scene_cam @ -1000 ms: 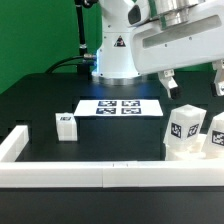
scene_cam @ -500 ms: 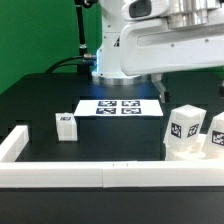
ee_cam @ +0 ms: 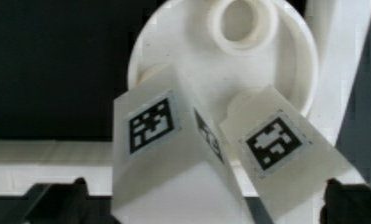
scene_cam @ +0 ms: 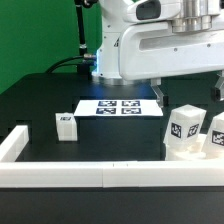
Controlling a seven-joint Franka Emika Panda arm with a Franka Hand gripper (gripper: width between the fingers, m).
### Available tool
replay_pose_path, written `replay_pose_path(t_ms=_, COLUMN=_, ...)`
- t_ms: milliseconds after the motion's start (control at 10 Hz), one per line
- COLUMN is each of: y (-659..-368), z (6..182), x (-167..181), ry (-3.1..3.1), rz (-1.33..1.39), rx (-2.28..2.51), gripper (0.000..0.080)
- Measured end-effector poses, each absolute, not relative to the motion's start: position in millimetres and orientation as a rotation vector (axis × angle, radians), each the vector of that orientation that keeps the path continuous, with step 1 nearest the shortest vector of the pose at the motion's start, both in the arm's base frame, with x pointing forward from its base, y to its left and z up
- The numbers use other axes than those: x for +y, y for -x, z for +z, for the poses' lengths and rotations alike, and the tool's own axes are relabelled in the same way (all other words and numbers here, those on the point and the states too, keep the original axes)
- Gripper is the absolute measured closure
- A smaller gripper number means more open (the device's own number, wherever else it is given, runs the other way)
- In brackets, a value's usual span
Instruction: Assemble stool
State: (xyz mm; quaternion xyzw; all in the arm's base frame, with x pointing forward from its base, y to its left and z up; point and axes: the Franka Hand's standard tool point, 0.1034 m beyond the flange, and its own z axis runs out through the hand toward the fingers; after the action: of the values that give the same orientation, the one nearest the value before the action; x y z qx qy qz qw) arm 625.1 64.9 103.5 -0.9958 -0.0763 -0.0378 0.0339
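Observation:
In the wrist view the round white seat (ee_cam: 235,70) shows a hole near its far rim. On it stand two white legs with black-and-white tags, one leg (ee_cam: 164,150) directly between my fingers and the other leg (ee_cam: 280,140) beside it. My gripper (ee_cam: 208,200) is open, its dark fingertips (ee_cam: 66,197) wide on either side of the nearer leg, apart from it. In the exterior view my gripper (scene_cam: 187,92) hangs just above the two legs (scene_cam: 184,130) at that view's right. A third leg (scene_cam: 66,124) stands alone at the left.
The marker board (scene_cam: 120,107) lies at the back middle of the black table. A long white border rail (scene_cam: 100,178) runs along the front and a shorter rail (scene_cam: 14,146) up the exterior view's left side. The robot base (scene_cam: 115,55) stands behind the board.
The arm has come down and shifted slightly toward the exterior view's left, bringing the fingers lower over the two legs. The jaws stay wide and the parts have not moved.

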Motion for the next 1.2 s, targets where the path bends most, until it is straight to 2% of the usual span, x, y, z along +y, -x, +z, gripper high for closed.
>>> replay_pose_path(t_ms=200, y=-627.9, z=95.1, x=53.3, ry=3.052, rz=-0.099, rx=-0.676, gripper=0.015)
replay_pose_path(t_ms=300, y=-627.6, z=89.2, x=46.8, ry=3.044, rz=-0.091, rx=-0.729, gripper=0.015)
replay_pose_path(t_ms=600, y=-627.6, z=77.4, x=53.5, ry=3.061, rz=-0.077, rx=-0.635, gripper=0.015)
replay_pose_path(t_ms=1100, y=-627.5, z=77.7, x=56.9, ry=3.082, rz=-0.073, rx=-0.477, gripper=0.0176)
replay_pose_path(t_ms=1200, y=-627.5, z=77.7, x=56.9, ry=3.095, rz=-0.072, rx=-0.37, gripper=0.0362)
